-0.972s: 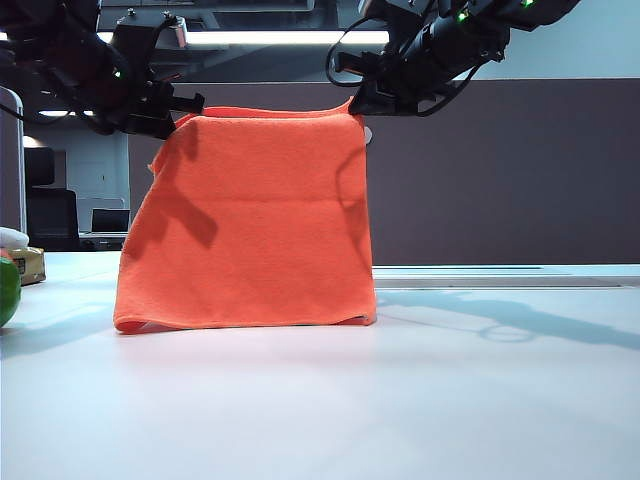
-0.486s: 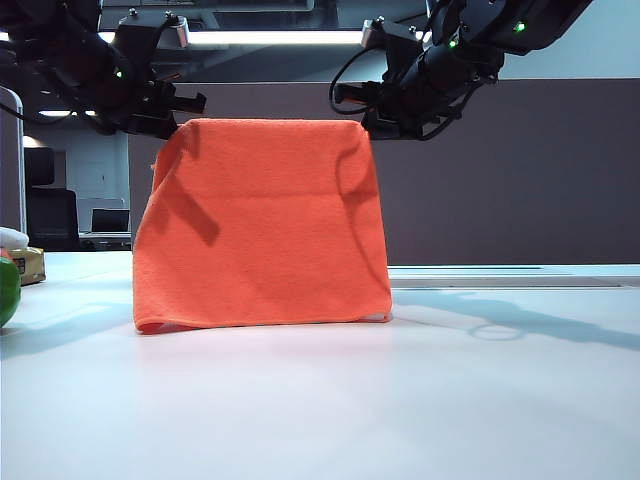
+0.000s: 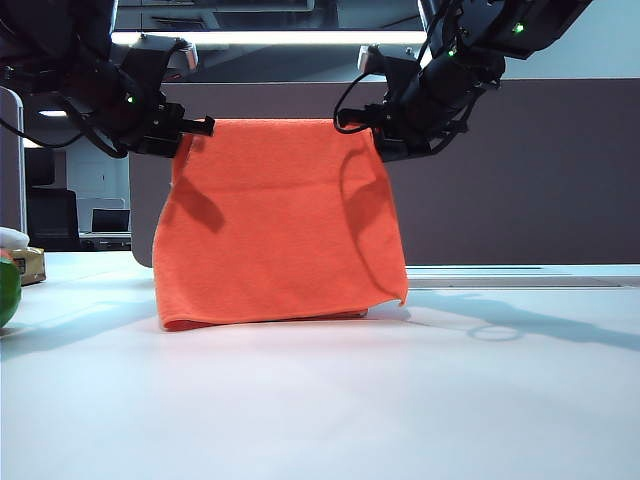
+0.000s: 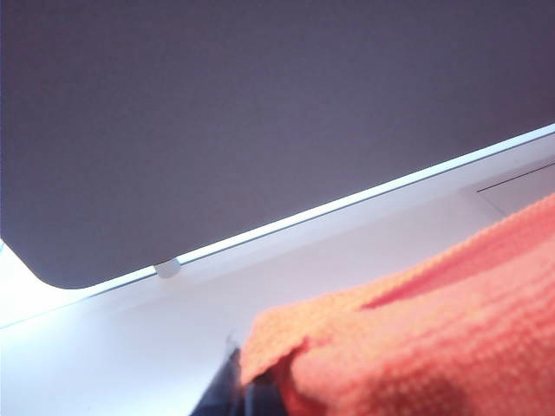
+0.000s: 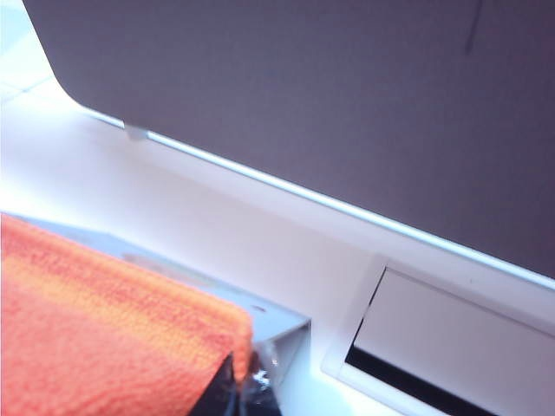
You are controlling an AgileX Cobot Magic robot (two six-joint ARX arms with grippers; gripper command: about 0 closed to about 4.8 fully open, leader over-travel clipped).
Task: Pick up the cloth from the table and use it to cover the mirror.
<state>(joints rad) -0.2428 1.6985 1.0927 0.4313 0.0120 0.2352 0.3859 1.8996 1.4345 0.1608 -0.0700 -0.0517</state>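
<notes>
— Grippers? Left gripper (image 3: 205, 127) and right gripper (image 3: 368, 125) each pinch a top corner of the cloth (image 3: 278, 225).
— And the cloth?
— Stretched between them, hanging upright, hem brushing the table (image 3: 320, 400).

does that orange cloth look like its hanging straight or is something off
Slightly off. The cloth hangs stretched between the left gripper and right gripper, top edge about level, but it flares wider toward the bottom and its lower right corner kicks up and outward just above the table. No damage or spill shows.
</notes>
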